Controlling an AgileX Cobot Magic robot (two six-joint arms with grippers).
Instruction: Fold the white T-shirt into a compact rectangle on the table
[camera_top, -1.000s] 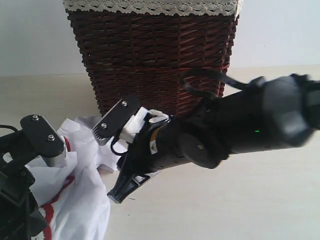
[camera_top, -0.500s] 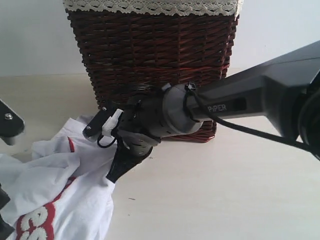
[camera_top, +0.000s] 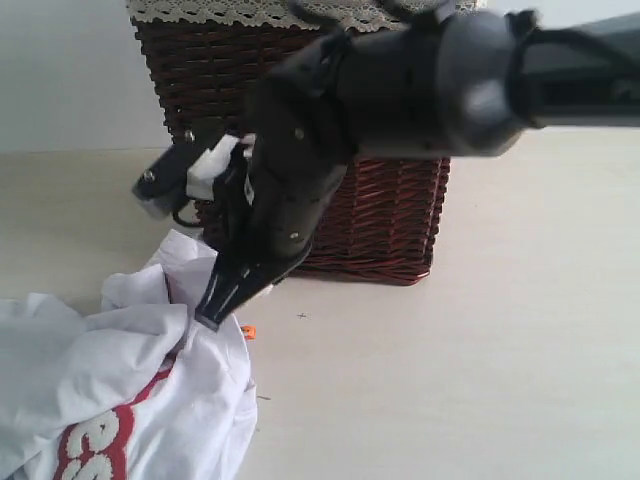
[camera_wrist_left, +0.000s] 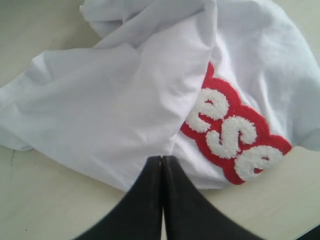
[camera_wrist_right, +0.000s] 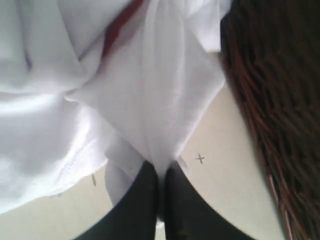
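Note:
The white T-shirt (camera_top: 120, 400) lies crumpled on the table (camera_top: 450, 380) at the front left, its red band with fluffy letters (camera_top: 95, 440) facing up. A small orange tag (camera_top: 247, 332) shows at its edge. My right gripper (camera_top: 212, 318) reaches across from the right and is shut on a fold of the shirt; white cloth (camera_wrist_right: 150, 100) is pinched between its fingers, right gripper (camera_wrist_right: 161, 167). My left gripper (camera_wrist_left: 161, 159) is shut well above the shirt's (camera_wrist_left: 110, 100) edge beside the red letters (camera_wrist_left: 235, 135). It is out of the exterior view.
A dark brown wicker basket (camera_top: 390, 220) with a cream lace liner (camera_top: 200, 10) stands just behind the shirt, close to the right arm; basket (camera_wrist_right: 270, 75). Bare pale table stretches to the right and front. A white wall is behind.
The right gripper has closed on the shirt and its arm has swung higher in front of the basket. The left gripper has left the exterior view. The shirt is still in much the same place.

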